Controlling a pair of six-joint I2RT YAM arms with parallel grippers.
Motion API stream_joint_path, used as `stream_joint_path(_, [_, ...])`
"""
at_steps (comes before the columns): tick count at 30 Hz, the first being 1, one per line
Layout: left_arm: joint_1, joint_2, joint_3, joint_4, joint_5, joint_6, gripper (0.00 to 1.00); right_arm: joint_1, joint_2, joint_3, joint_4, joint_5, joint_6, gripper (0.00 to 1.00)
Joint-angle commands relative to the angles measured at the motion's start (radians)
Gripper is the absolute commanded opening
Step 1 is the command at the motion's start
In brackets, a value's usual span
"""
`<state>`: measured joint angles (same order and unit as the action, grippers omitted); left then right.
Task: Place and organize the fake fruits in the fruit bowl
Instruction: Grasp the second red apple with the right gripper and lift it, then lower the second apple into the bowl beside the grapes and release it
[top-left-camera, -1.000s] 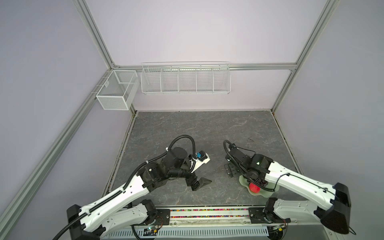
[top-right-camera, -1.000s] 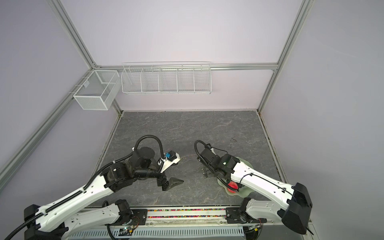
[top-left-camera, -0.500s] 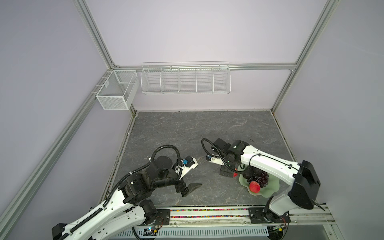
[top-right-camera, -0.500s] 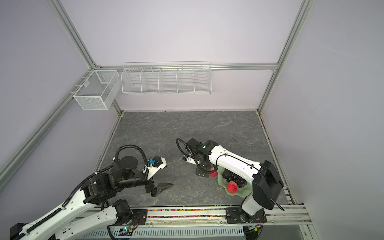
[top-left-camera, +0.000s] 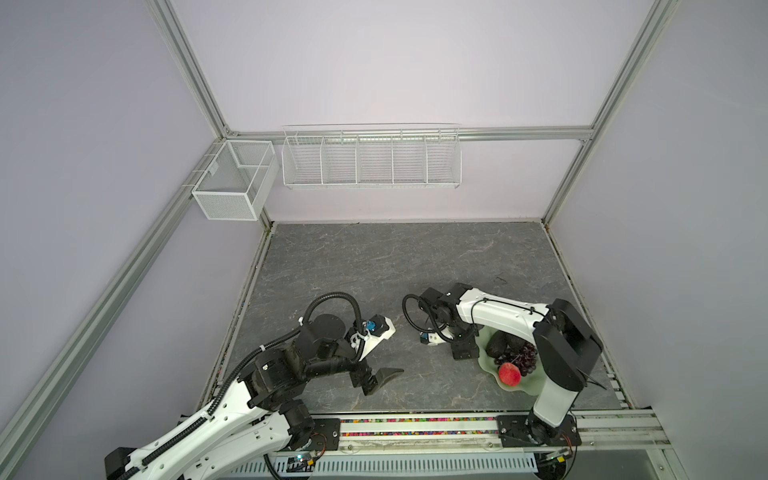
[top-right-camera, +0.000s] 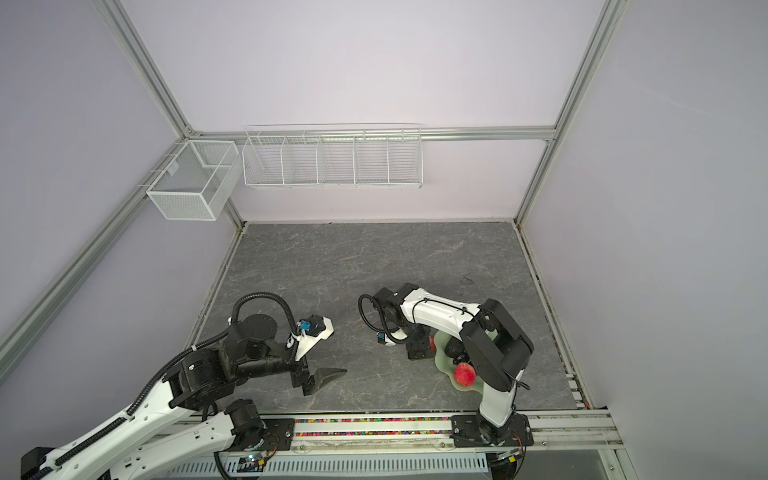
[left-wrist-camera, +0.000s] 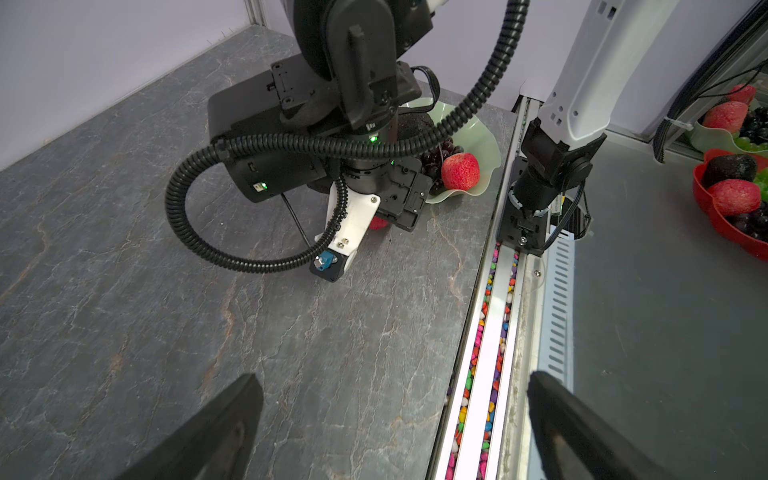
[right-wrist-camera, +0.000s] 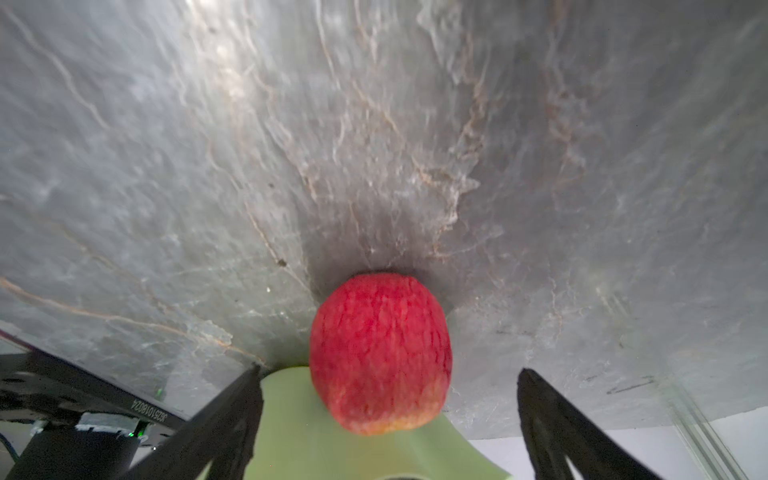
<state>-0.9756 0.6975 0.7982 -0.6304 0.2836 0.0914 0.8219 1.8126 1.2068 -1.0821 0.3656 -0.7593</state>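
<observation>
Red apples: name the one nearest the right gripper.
The apple at the fruit bowl's rim, between the open right gripper's fingers. The other apple lies in the bowl beside the grapes, away from that gripper.

Both top views look steeply down from high above the 6 o'clock edge, sharing nearly the whole tabletop (top-left-camera: 374, 257). The left wrist camera, near 7 o'clock, faces toward 3 o'clock at the fruit bowl (left-wrist-camera: 488, 158). The right wrist camera hangs close over an apple (right-wrist-camera: 380, 353) beside that bowl.
</observation>
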Motion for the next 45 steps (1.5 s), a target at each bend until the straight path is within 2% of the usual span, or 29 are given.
stream_joint_path(1, [0.0, 0.002, -0.004, 0.007, -0.009, 0.025, 0.99, -0.007, 0.026, 0.016, -0.009, -0.021, -0.026, 0.95])
stream_joint_path(11, [0.0, 0.011, -0.007, 0.01, -0.015, 0.029, 0.99, -0.024, 0.08, 0.037, -0.017, -0.031, 0.011, 0.82])
stream_joint_path(13, [0.0, 0.011, -0.008, 0.011, -0.018, 0.029, 0.99, -0.025, 0.081, 0.048, -0.01, -0.037, 0.011, 0.77])
stream_joint_path(21, [0.0, 0.011, -0.009, 0.012, -0.02, 0.028, 0.99, -0.025, 0.08, 0.05, 0.001, -0.021, 0.008, 0.7])
stream_joint_path(25, [0.0, 0.01, -0.01, 0.016, -0.02, 0.027, 0.99, -0.027, 0.077, 0.039, 0.004, -0.046, 0.025, 0.58])
stream_joint_path(27, [0.0, 0.012, -0.01, 0.016, -0.02, 0.028, 0.99, -0.027, 0.069, 0.033, 0.015, -0.043, 0.029, 0.58])
stream_joint_path(30, [0.0, 0.019, -0.007, 0.016, -0.017, 0.027, 0.99, -0.026, 0.062, 0.023, 0.038, 0.006, 0.039, 0.67])
stream_joint_path(34, [0.0, 0.018, -0.008, 0.015, -0.015, 0.026, 0.99, -0.039, 0.063, 0.023, 0.025, 0.013, 0.051, 0.76])
stream_joint_path(35, [0.0, 0.017, -0.007, 0.015, -0.016, 0.026, 0.99, -0.044, 0.068, 0.023, 0.016, 0.012, 0.052, 0.85])
stream_joint_path(36, [0.0, 0.018, -0.009, 0.016, -0.015, 0.026, 0.99, -0.045, 0.073, 0.021, 0.014, 0.024, 0.052, 0.88])
stream_joint_path(45, [0.0, 0.02, -0.007, 0.017, -0.018, 0.027, 0.99, -0.069, 0.103, 0.034, -0.011, 0.0, 0.065, 0.65])
